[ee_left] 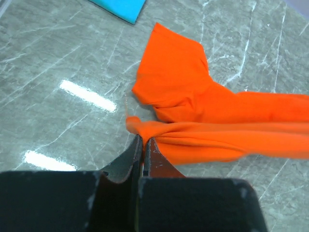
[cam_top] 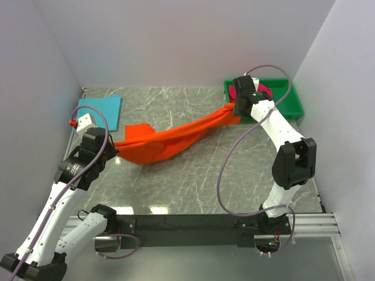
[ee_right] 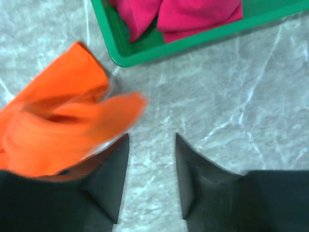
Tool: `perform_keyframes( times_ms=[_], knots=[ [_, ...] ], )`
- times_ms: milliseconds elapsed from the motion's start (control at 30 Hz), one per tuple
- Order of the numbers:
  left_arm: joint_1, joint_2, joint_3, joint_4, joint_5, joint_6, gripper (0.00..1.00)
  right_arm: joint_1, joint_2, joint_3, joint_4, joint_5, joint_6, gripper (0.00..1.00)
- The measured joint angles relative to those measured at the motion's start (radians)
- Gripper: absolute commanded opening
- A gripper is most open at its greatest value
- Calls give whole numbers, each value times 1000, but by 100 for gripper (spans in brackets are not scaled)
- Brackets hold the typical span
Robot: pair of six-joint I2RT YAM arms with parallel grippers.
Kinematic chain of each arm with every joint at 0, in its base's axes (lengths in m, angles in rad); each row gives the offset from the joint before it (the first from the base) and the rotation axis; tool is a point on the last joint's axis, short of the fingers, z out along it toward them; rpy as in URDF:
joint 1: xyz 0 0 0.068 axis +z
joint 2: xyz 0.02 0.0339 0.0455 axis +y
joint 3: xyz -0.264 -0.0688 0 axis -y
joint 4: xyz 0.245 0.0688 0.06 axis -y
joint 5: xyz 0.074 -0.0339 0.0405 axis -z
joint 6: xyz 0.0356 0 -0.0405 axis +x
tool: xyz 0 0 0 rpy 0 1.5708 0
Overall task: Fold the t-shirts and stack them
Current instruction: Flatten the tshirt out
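Left gripper (ee_left: 144, 140) is pinched shut on a bunched edge of the orange t-shirt (cam_top: 170, 140), near the left side of the marble-look table (cam_top: 193, 181). That clamp anchors one end so the cloth can be pulled out long.

Right gripper (ee_right: 152, 140): jaws stand apart, bare table visible between them, nothing in the gap. The orange cloth's far end shows beside one finger, not between the pads. It is blurred there, and I can't tell if it is snagged, just resting or falling free.

From the top view the orange tee runs as a twisted band diagonally across the table, from the left gripper up to the right gripper beside the green bin (ee_right: 145, 55). A sleeve or corner fans out flat near the left end. It is not spread flat and not folded.

The turquoise t-shirt (cam_top: 101, 111) lies as a neat folded rectangle at the far left of the table, apart from the orange one; it looks like the start of the stack. The crimson-pink t-shirt (ee_right: 188, 14) is crumpled inside the bin, untouched.

Judgement: mid-task, one tee done, orange in hand, pink waiting. The right side likely needs a proper pinch on a corner before the tee can be laid flat. Risk: with only one real grip, the cloth stays roped up.
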Motion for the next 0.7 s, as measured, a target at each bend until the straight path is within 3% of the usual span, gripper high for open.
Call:
perform_keyframes(
  times_ms=[33, 200, 400, 700],
  knots=[
    [1, 1, -4, 7, 8, 4, 1, -4, -2, 2, 2, 1, -5, 59],
    [2, 24, -62, 55, 74, 19, 1, -11, -17, -138, 26, -60, 5, 62],
    [2, 44, -121, 98, 100, 27, 1, -66, -18, -347, 89, -199, 29, 52],
    [4, 43, -185, 176, 96, 58, 1, -110, -18, -433, 371, -430, 119, 51]
  ],
)
